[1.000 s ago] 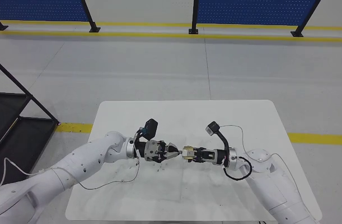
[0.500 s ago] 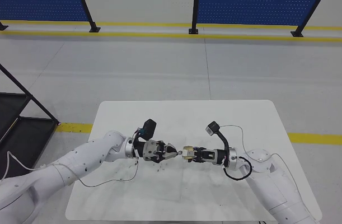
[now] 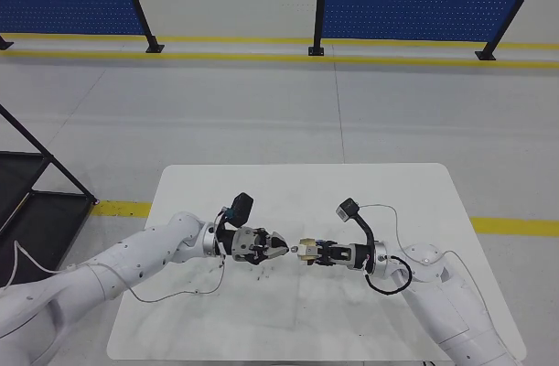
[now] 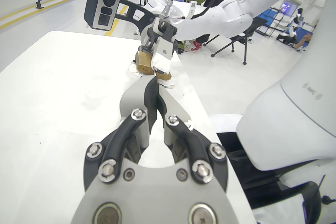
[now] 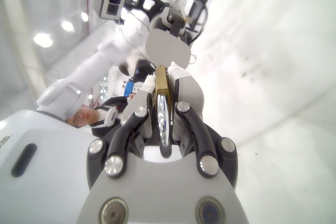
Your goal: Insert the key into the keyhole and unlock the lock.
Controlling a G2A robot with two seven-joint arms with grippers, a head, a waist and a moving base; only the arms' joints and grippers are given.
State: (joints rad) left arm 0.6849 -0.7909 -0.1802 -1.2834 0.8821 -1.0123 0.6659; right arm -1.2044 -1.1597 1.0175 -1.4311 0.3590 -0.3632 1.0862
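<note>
— White counter (image 3: 206, 192) below. What do you hold?
— My left jaws are pinched narrow, pads (image 4: 151, 104) empty, just short of what I judge is the key. Its tip is hidden against the brass lock (image 4: 143, 66). My right jaws clamp the lock.
— How to do it well?
— Align the key with the keyhole, push straight and gently, and twist only once it is seated.

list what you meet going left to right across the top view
rack → left wrist camera → left end effector → lock → right wrist camera
</note>
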